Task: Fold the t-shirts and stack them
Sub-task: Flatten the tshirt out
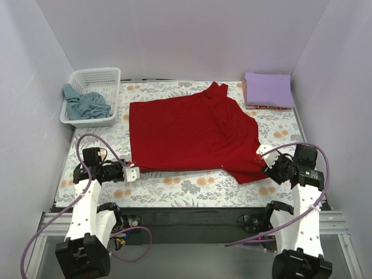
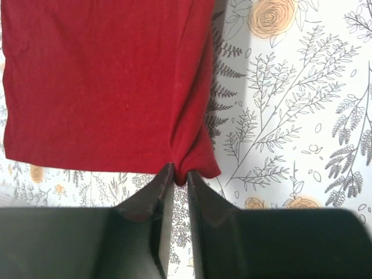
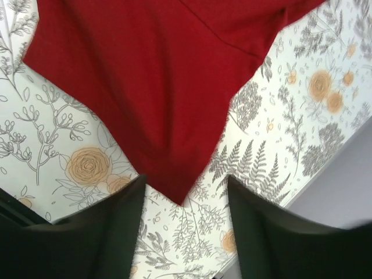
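Left gripper (image 2: 180, 172) is pinched shut on the near left corner of the red t-shirt (image 1: 186, 136), with the cloth bunched into a small fold between its dark fingers (image 2: 152, 203). Right gripper (image 3: 185, 181) stands wide. Its two fingers sit on either side of the pointed tip at the shirt's near right corner and are not closed on it. Whether they touch the cloth cannot be told. The red t-shirt lies spread flat across the middle of the floral tablecloth (image 1: 174, 189), with its collar toward the right side. A lavender t-shirt (image 1: 268, 90) lies folded in a neat square at the far right corner of the table, well apart from the red one. A blue-grey t-shirt (image 1: 86, 104) is crumpled inside the white basket (image 1: 96, 72) at the far left corner, with part of it hanging over the basket's left rim
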Robot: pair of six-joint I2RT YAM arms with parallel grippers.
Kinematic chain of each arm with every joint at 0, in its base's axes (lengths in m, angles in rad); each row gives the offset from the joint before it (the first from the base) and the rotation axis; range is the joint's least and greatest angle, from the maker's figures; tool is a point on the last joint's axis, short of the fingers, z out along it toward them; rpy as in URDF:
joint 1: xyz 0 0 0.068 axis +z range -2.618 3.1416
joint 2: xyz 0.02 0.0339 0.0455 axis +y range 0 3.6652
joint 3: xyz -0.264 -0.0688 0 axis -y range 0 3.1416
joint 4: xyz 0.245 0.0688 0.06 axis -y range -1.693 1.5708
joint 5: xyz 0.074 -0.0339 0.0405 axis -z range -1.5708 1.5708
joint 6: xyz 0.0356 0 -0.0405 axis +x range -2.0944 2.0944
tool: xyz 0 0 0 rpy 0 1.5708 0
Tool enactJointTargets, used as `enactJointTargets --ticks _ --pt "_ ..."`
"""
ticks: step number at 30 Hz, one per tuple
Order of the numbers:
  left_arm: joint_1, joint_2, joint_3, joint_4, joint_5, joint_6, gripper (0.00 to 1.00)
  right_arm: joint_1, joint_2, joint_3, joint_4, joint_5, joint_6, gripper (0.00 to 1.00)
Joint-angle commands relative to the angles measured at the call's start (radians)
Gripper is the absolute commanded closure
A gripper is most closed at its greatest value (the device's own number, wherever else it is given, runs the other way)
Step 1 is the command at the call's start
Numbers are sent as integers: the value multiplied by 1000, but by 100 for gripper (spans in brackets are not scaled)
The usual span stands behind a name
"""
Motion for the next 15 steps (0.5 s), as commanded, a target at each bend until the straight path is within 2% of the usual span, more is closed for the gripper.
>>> enactJointTargets --ticks 1,3,5,6,8,11,12,14,15 --pt "7 -35 -8 -85 16 100 84 0 -53 12 -126 -19 -196 29" --pt "8 -12 13 18 12 -24 76 1 -22 58 -149 -42 -173 10" --pt "8 54 64 -22 28 -33 71 0 45 95 -157 -48 -135 8" --pt "8 77 111 -56 41 7 56 0 71 130 -152 -47 -120 5" --pt "7 105 141 -83 84 -13 48 0 163 167 -152 -68 -68 5" --pt "5 107 141 -9 101 -106 47 1 314 262 -154 -123 39 13" --pt "1 107 133 8 95 -123 47 6 355 302 -152 -129 66 24" --pt "-35 110 104 51 37 -206 49 35 474 342 -146 -117 123 34" --pt "-58 114 99 68 6 -249 50 45 510 359 -145 -108 165 45"
